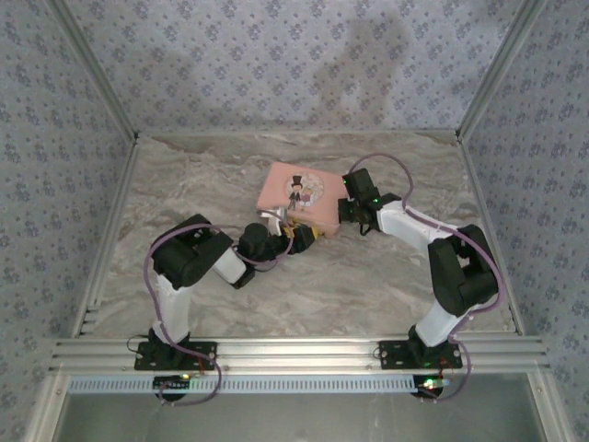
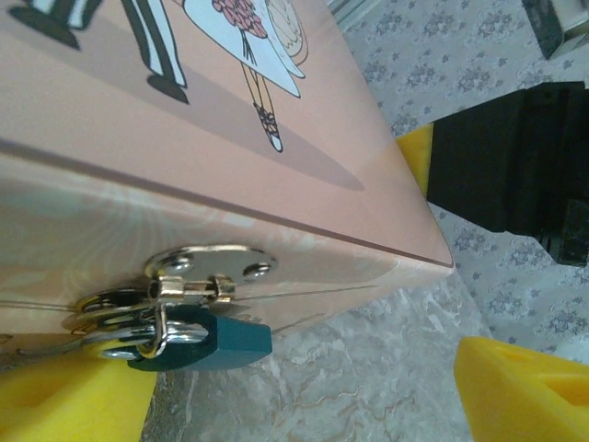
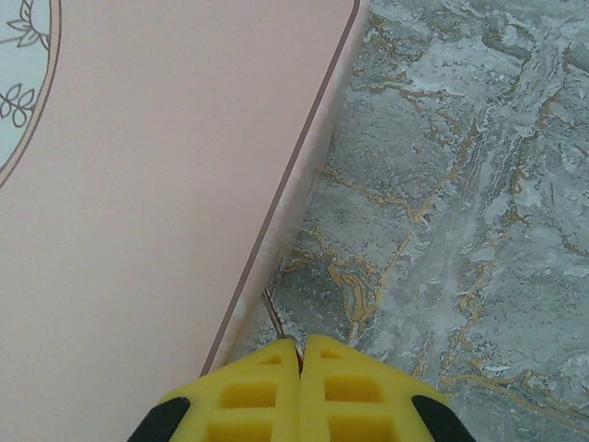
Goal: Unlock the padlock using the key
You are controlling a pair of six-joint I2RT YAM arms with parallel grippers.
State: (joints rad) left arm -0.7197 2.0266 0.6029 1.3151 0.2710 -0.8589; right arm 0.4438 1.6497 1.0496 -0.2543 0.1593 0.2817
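My left end effector stands wide open and grips nothing. Its yellow foam-like pads sit in the lower corners of the wrist view. The left pad lies just under the padlock, a small block with a glossy teal body and a steel shackle. The padlock hangs from a bright metal hasp in the lower left of the frame, on the side wall of the pink tin. A cluster of small steel rings hangs with it. What looks like the key, a flat grey sliver, points toward the left edge.

My right end effector is fully closed, its ribbed yellow tips pressed together at the bottom of its frame. A thin dark line runs up from the seam; I cannot tell whether it is held metal or a vein in the desk, which is grey marble pattern with gold streaks.

The tin's smooth lid carries a printed cartoon couple: striped trousers, white dress, red bouquet. From above, the tin sits at centre frame, with the left end effector at its lower edge and the right one at its right edge.
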